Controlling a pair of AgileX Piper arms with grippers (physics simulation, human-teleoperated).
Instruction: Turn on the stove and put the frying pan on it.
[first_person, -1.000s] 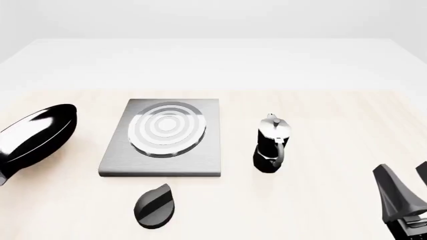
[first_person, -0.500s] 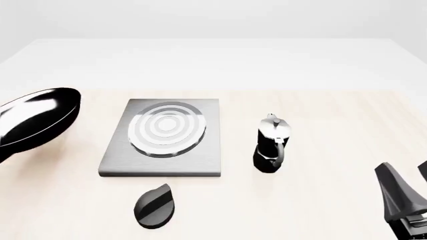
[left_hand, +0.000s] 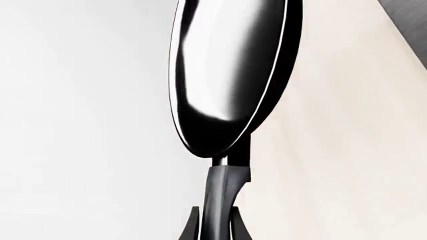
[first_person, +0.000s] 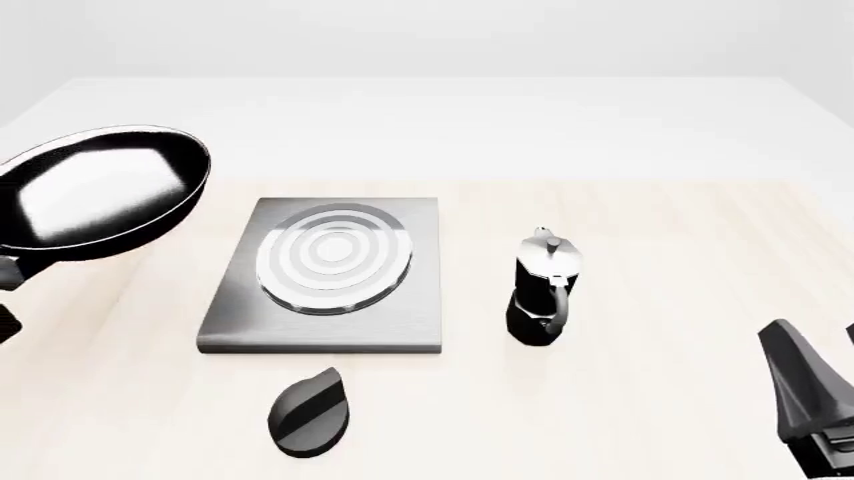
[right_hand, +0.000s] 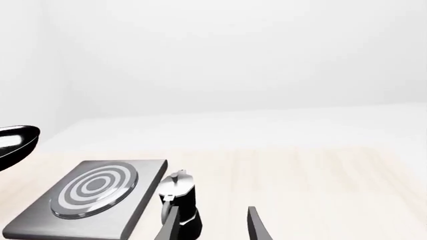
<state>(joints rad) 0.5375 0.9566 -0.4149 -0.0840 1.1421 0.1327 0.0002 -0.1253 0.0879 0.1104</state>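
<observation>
While the frying pan (first_person: 100, 190) hangs in the air above the counter (first_person: 641, 230), off to the left of the stove (first_person: 327, 275) and well clear of it, its glossy inside is tipped toward the camera in the front view and its pale rim catches the light. In the left wrist view the pan (left_hand: 230, 75) stands on edge, and its long dark handle (left_hand: 220, 200) runs down between the left gripper's (left_hand: 215, 227) fingers (left_hand: 193, 225), which pinch it from both sides. The stove lies flat on the counter with its ringed burner (first_person: 334, 257) bare, and a corner of the grey slab (left_hand: 410, 22) shows in the left wrist view. The black oval knob (first_person: 308, 411) sits on the counter just in front of the stove, apart from it. A small moka pot (first_person: 543, 290) stands upright to the right of the stove, near but not touching. The right gripper (first_person: 821, 375) is at the near right edge of the front view, away from everything on the counter; in the right wrist view its fingers (right_hand: 259, 226) are spread with nothing between them, and the moka pot (right_hand: 179, 200) and stove (right_hand: 93, 197) lie ahead of them.
</observation>
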